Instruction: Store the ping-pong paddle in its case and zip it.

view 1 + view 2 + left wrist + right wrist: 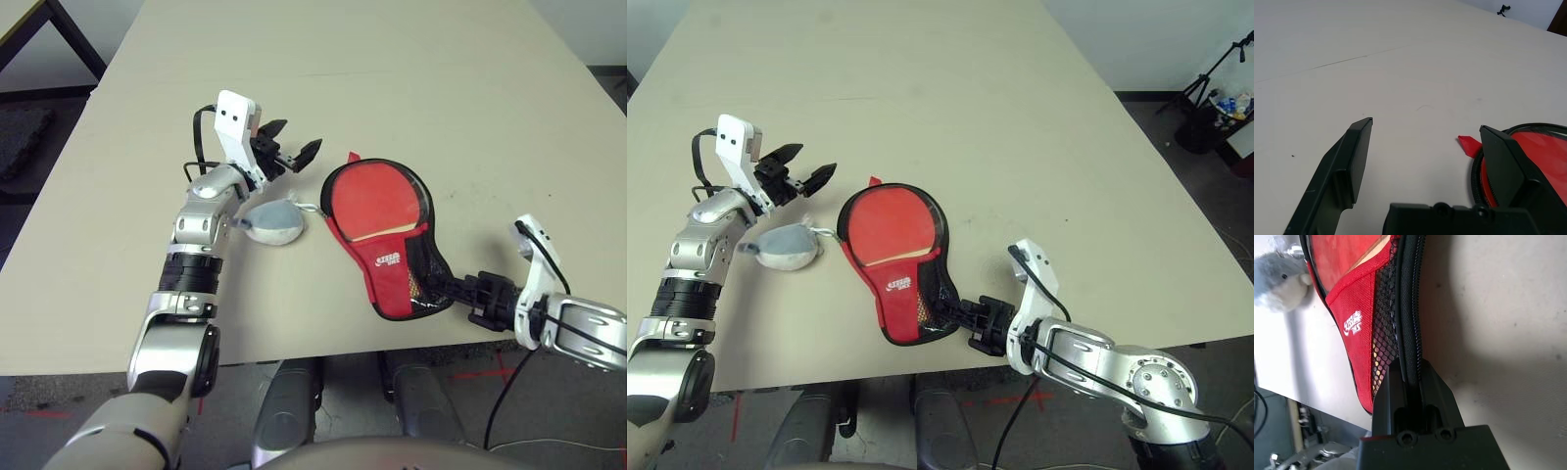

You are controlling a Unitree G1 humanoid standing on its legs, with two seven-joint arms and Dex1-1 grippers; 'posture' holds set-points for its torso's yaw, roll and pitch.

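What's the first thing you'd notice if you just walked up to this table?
The bright red case near the table's front edge, with the ping-pong paddle showing through its clear side. The right hand pinches the case's black zipper rim at the narrow end. A grey-white plush toy lies beside it, under the open left hand.

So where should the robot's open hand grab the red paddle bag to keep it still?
Best guess: the round top edge of the case, coming in from the robot's left. The open left gripper hovers beside that end, near the little red tab. The right gripper is already shut on the narrow end's zipper edge.
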